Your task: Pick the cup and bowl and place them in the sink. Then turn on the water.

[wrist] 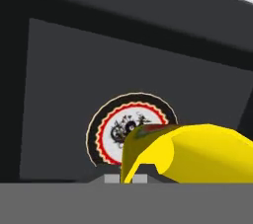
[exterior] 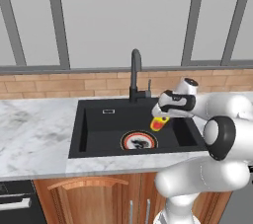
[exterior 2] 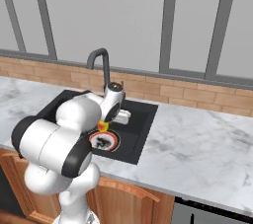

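The yellow cup (exterior: 158, 123) hangs tilted above the black sink (exterior: 99, 124) in the left base view, just right of the round red-and-white bowl (exterior: 139, 140) and clear of the basin floor. It is up there because the gripper (exterior: 161, 117) is pinching it, jaws pressed tight on its wall, and the likely reason for that spot is a release into the basin. One gooseneck faucet (exterior: 135, 72) stands behind the bowl, with no stream coming from its spout. Counted here: one cup, one sink, one bowl, one faucet.

In the right base view the cup (exterior 2: 103, 126) shows as a small yellow-and-orange patch under the gripper (exterior 2: 105, 121), directly above the bowl (exterior 2: 104, 141) and partly hidden by the white arm. The sink (exterior 2: 141, 119) sits in a marble counter (exterior 2: 197, 139). Again one cup and one faucet (exterior 2: 99, 65).

In the hand view the cup (wrist: 192, 154) fills the lower right, and the bowl lies beyond it on the dark sink floor (wrist: 74, 99). One cup, one bowl. The cup seems held over the middle so it lands inside the walls.
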